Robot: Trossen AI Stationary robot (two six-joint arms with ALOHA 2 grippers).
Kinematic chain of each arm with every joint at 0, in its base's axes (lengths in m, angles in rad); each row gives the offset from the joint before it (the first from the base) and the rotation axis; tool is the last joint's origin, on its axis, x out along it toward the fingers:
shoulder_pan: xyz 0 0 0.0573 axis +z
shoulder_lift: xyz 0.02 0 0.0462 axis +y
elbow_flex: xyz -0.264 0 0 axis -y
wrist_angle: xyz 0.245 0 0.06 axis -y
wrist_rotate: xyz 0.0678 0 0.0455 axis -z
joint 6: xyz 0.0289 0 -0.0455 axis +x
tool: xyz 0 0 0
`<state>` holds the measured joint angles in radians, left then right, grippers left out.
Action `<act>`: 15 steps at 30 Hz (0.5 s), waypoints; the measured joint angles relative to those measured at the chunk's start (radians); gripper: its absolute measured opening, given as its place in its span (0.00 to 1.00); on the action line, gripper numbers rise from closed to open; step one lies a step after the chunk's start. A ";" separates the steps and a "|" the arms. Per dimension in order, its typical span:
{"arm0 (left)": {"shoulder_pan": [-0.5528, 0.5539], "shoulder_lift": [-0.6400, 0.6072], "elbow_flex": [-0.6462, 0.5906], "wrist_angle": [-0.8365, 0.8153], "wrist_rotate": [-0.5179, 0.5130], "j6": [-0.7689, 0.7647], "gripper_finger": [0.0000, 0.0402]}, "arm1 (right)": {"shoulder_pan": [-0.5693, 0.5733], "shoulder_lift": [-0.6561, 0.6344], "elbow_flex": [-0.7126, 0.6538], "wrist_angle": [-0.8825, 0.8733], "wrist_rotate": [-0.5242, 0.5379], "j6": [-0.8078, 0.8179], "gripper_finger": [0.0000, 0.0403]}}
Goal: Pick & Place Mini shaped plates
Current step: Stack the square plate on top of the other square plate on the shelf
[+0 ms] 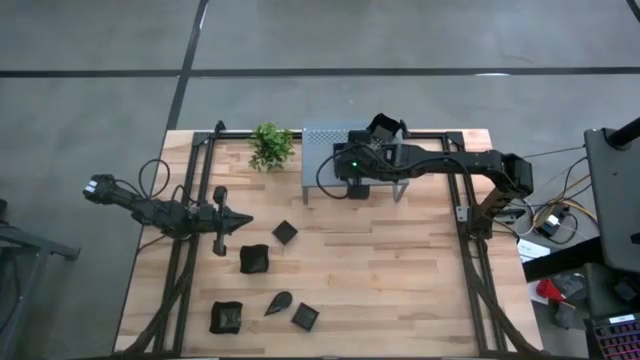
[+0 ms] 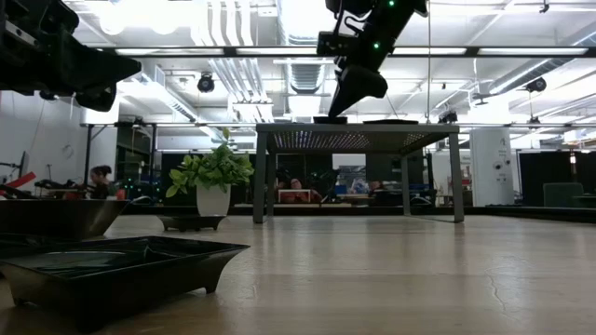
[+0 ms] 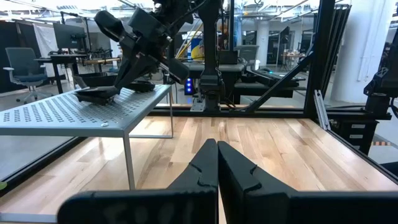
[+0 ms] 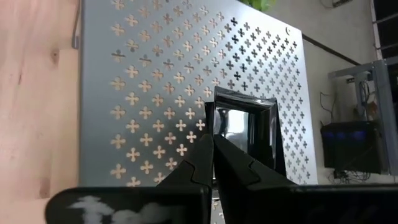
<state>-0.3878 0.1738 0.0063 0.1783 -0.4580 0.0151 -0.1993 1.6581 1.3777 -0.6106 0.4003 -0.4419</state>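
My right hand (image 4: pixel 212 163), fingers together, hangs over a black plate (image 4: pixel 244 124) on the grey shelf (image 4: pixel 143 74). My left hand (image 1: pixel 243 221) waits closed and empty above the tabletop (image 1: pixel 400 270), near five more plates (image 1: pixel 254 259).

five plates (image 1: pixel 255 259) on the tabletop, one shelf (image 1: pixel 322 142), one plant (image 1: pixel 270 146)
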 joint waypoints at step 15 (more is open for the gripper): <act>0.000 0.000 0.000 0.000 0.000 0.000 0.00 | 0.000 0.002 0.003 0.001 0.006 0.012 0.19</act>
<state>-0.3878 0.1738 0.0063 0.1780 -0.4580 0.0147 -0.1993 1.6596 1.3808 -0.6094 0.4062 -0.4299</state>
